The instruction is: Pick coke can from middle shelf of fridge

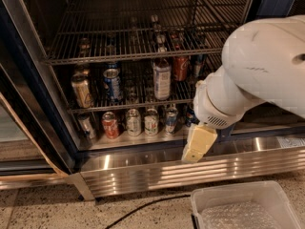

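The fridge (143, 173) stands open, with a dark blue frame and a ribbed steel base panel. The coke can (181, 68), red with a silver top, stands on the middle shelf (138, 107), a wire rack, just right of a white-labelled bottle (162, 78). My gripper (198, 144), cream-coloured, hangs below the big white arm (259, 70) in front of the base panel. It is below and slightly right of the coke can, outside the fridge and well apart from it.
A blue can (112, 83) and a brown can (82, 90) share the middle shelf. Several cans line the steel floor, among them a red-and-white one (110, 124). A clear plastic bin (243, 206) sits on the ground at the bottom right, with a black cable (143, 206) beside it.
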You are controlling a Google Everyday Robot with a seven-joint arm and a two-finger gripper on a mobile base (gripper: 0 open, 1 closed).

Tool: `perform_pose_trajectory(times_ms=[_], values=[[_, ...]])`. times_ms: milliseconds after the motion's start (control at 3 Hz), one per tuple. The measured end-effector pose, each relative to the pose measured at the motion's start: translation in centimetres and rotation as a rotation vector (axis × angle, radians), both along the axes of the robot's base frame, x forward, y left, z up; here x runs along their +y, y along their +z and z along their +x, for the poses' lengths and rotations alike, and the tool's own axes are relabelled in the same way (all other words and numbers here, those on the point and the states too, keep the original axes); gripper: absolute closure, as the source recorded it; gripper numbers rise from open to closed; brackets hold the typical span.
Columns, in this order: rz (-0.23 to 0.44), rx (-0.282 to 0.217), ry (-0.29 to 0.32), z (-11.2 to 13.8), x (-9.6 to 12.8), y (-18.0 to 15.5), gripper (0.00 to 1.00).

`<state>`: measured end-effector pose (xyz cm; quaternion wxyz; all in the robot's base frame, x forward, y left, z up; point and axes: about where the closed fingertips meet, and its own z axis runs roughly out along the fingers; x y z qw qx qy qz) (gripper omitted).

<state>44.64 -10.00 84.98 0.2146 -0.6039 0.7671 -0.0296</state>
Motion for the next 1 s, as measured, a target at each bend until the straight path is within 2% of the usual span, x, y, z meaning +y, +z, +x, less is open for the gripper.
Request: perform_pose_trajectory(times_ms=[333,667,1000], values=[[0.016,0.009,-0.037,1.2,-0.5,-4.0,0.00],[0.058,-0.037,-0.047,3.8,-0.9,-7.8,0.00],[0.120,-0.125,-0.047,9.4,-2.4,-12.8,0.00]])
